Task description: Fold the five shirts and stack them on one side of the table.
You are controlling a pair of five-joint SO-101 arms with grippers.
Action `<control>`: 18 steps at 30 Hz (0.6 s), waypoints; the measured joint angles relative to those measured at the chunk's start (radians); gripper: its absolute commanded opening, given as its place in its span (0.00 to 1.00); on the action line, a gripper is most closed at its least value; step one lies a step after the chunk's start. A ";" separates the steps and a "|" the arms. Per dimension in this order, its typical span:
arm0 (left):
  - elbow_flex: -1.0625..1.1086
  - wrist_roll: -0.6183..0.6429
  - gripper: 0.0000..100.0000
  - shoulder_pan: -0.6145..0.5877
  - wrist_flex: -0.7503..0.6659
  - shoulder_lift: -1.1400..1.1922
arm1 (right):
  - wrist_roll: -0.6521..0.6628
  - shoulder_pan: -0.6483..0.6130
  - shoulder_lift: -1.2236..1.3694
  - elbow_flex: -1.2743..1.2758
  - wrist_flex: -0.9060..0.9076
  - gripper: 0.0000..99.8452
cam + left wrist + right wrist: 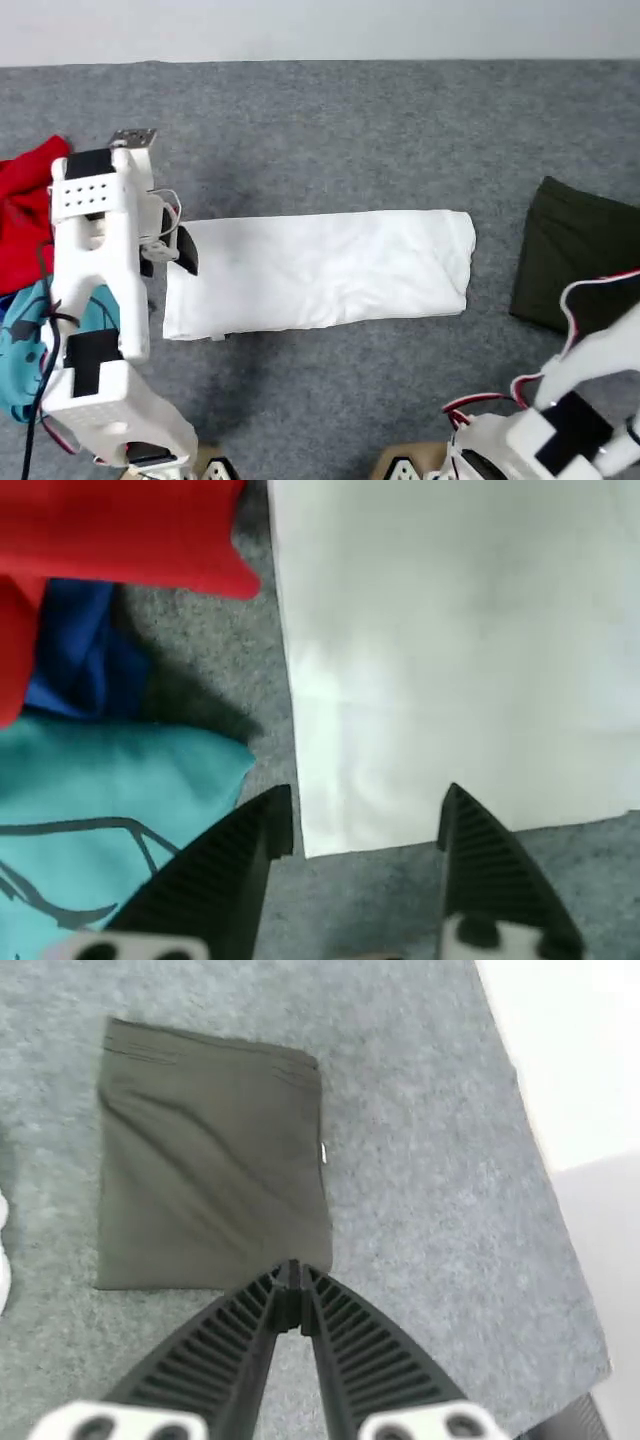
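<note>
The left gripper (367,798) gapes wide and empty over one end of the folded white shirt (450,630), which lies mid-table beside a teal shirt (100,780) bearing a dark line drawing. The right gripper (290,1275) is closed on nothing, above the folded dark green shirt (210,1160).

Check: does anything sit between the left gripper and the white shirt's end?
Nothing visible does. The open left gripper hangs directly over the short edge of the white shirt. The red shirt and teal shirt lie off to one side, not in between.
</note>
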 measured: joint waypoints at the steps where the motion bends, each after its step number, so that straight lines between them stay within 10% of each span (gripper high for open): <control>1: 0.002 -0.002 0.25 -0.002 -0.003 0.003 | 0.000 -0.011 -0.006 0.000 0.000 0.01; 18: -0.025 -0.049 0.25 -0.015 -0.183 0.324 | 0.002 -0.028 -0.009 0.000 0.000 0.01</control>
